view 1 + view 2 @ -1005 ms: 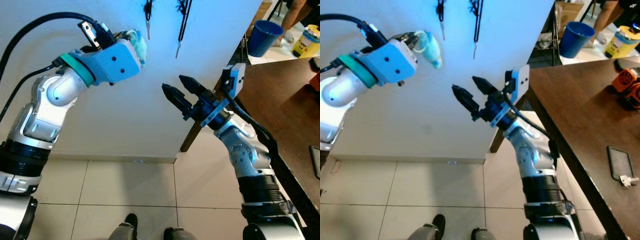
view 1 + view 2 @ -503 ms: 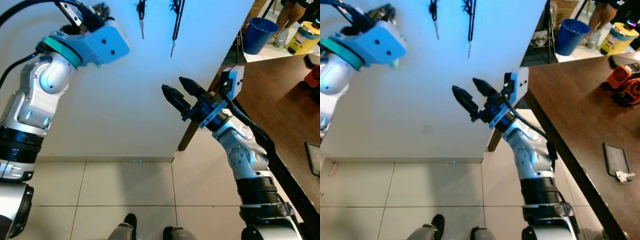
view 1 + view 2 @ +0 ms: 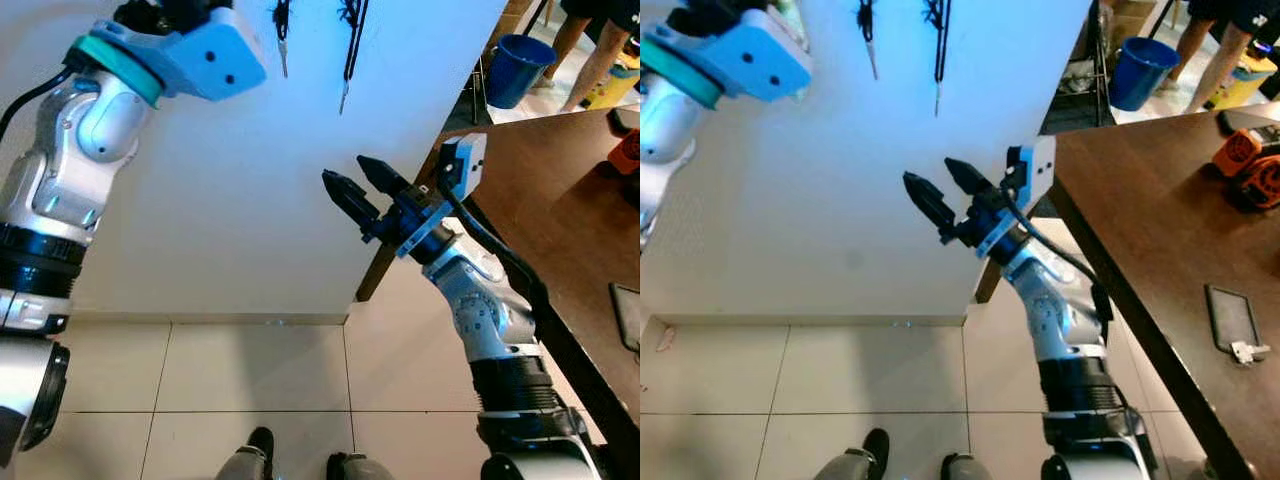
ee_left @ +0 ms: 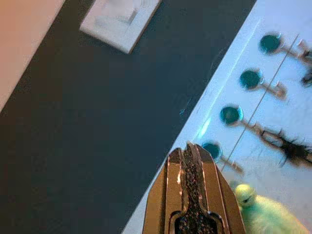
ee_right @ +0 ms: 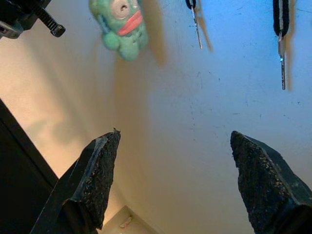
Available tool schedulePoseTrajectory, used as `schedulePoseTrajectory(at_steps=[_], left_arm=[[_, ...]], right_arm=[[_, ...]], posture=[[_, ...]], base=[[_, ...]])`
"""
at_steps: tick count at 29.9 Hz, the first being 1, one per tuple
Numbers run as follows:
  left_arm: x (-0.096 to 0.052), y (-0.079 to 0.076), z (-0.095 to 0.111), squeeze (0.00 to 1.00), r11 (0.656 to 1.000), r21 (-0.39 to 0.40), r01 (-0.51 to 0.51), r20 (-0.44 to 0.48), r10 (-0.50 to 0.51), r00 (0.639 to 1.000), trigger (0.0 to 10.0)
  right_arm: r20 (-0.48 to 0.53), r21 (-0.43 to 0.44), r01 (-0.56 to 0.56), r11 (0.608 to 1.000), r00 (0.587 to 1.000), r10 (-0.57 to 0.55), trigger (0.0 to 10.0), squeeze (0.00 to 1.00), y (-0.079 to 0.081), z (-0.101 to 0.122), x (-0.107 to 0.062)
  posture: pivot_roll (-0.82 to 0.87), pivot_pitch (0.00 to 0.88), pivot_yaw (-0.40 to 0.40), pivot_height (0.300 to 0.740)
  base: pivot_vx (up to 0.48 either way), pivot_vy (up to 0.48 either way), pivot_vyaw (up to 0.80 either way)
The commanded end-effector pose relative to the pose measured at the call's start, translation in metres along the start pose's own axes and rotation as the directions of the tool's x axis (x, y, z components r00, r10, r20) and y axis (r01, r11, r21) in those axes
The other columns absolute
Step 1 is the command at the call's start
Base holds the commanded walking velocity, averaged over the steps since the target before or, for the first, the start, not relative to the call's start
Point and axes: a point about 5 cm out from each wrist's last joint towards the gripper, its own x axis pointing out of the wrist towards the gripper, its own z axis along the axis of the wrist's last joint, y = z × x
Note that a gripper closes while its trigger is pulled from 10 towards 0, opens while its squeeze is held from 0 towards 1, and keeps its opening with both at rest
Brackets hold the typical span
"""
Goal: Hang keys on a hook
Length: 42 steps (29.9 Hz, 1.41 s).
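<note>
Up by the hooks (image 4: 230,114), the left gripper (image 4: 195,195) is pressed together beside the green toy (image 5: 120,25); the right gripper (image 3: 358,183) is spread wide.

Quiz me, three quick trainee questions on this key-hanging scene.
1. True or false: the right gripper is shut.
2. How many sets of keys already hang on the wall?
3. The plush beside the left gripper is: A red, B green, C black.
Key: 1 false; 2 two; 3 B.
</note>
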Motion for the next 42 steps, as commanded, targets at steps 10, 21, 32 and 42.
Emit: schedulePoseTrajectory(at_steps=[10,21,32,42], left_arm=[[0.015,-0.008,0.004,0.00,0.995,-0.097,-0.005,0.071,0.012,0.997,10.0],[0.023,-0.018,-0.005,0.00,0.992,-0.129,-0.015,0.039,0.020,0.999,10.0],[0.031,-0.024,-0.006,0.00,0.989,-0.150,-0.012,0.039,0.018,0.999,10.0],[0.032,-0.023,-0.015,0.00,0.988,-0.152,-0.031,-0.013,0.030,0.999,10.0]], right_arm=[[-0.005,0.004,0.013,1.000,1.000,-0.013,10.0,0.00,0.003,-0.002,-0.004],[-0.002,0.008,0.020,1.000,1.000,-0.020,10.0,0.00,0.004,-0.002,-0.005],[0.001,0.003,0.029,1.000,1.000,-0.029,10.0,0.00,0.004,0.000,-0.006],[0.000,0.001,0.030,1.000,1.000,-0.030,10.0,0.00,0.005,0.001,-0.008]], posture=[[-0.05,0.171,0.010,0.740],[-0.06,0.174,0.014,0.740],[-0.08,0.169,0.021,0.740],[-0.09,0.170,0.019,0.740]], base=[[0.000,0.000,0.00],[0.000,0.000,0.00],[0.000,0.000,0.00],[0.000,0.000,0.00]])
